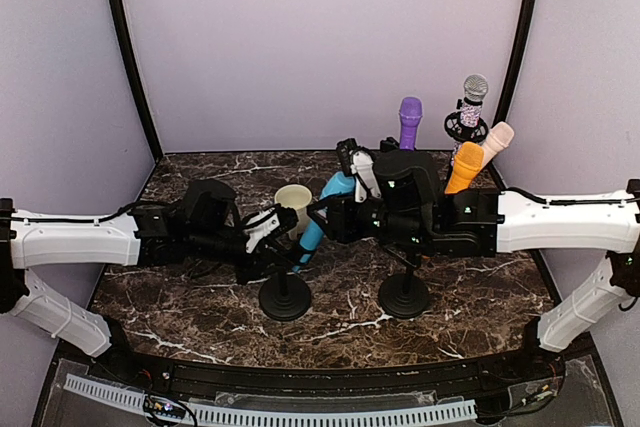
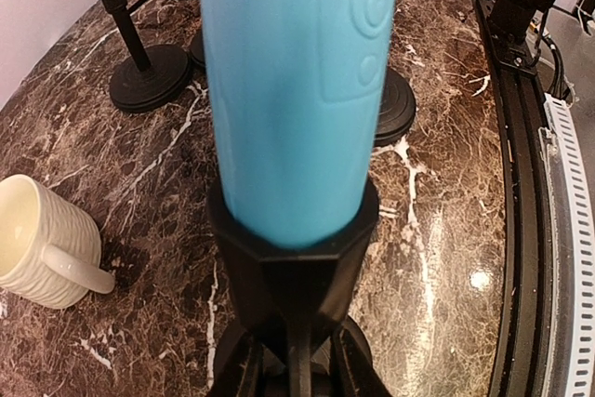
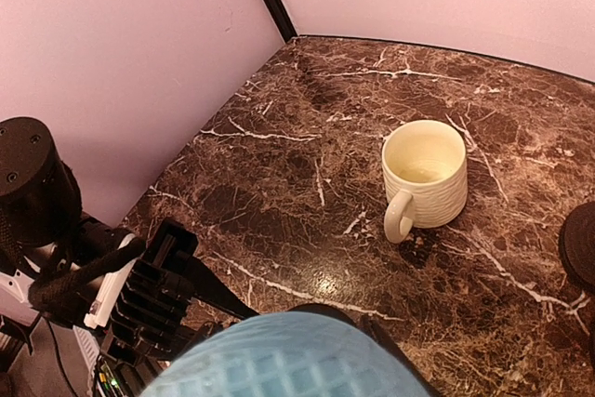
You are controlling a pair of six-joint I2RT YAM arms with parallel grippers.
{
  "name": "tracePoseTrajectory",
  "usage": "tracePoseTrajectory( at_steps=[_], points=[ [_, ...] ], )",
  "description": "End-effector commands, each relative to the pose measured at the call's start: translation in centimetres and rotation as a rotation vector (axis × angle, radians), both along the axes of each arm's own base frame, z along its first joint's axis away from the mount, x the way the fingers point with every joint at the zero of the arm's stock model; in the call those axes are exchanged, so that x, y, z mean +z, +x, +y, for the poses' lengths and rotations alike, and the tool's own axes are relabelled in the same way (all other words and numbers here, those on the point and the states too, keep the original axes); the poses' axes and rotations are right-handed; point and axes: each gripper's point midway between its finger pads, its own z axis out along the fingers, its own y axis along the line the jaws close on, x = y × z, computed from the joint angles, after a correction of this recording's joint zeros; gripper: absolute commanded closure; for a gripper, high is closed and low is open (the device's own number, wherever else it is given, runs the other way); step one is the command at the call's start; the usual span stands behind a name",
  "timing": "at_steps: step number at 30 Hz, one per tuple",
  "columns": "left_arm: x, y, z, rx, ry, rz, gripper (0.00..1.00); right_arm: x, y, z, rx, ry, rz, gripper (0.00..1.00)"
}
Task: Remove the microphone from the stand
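A blue microphone (image 1: 318,217) leans in the black clip of a stand whose round base (image 1: 285,297) sits at the table's front centre. My left gripper (image 1: 268,237) is shut on the stand's post just under the clip. In the left wrist view the blue body (image 2: 293,90) sits in the black clip (image 2: 293,267), with my fingers (image 2: 232,369) pressed against the post below. My right gripper (image 1: 352,179) is shut on the microphone's upper end. Its blue mesh head (image 3: 288,360) fills the bottom of the right wrist view.
A cream mug (image 1: 293,199) stands just behind the stand. A second stand base (image 1: 405,297) sits to the right under my right arm. Purple (image 1: 410,122), silver-headed (image 1: 473,97), orange (image 1: 464,167) and peach (image 1: 497,139) microphones stand at the back right.
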Motion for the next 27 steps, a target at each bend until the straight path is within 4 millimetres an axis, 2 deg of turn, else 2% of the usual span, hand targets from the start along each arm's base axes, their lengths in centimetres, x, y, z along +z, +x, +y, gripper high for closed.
tracePoseTrajectory(
  at_steps=[1,9,22,27],
  points=[
    [-0.4,-0.2,0.1,-0.01,0.029,0.0,1.0,3.4,1.5,-1.2,-0.113,0.093,0.001,0.99],
    [-0.8,-0.3,0.0,-0.011,0.042,0.002,1.0,2.2,2.7,-2.1,-0.249,0.079,0.071,0.99],
    [-1.1,-0.2,0.1,-0.006,0.064,-0.011,1.0,3.6,3.2,-3.0,-0.308,0.099,0.069,0.97],
    [-1.3,-0.1,0.2,-0.005,0.074,-0.013,1.0,3.6,3.3,-3.5,-0.326,0.092,0.07,0.97]
  ],
)
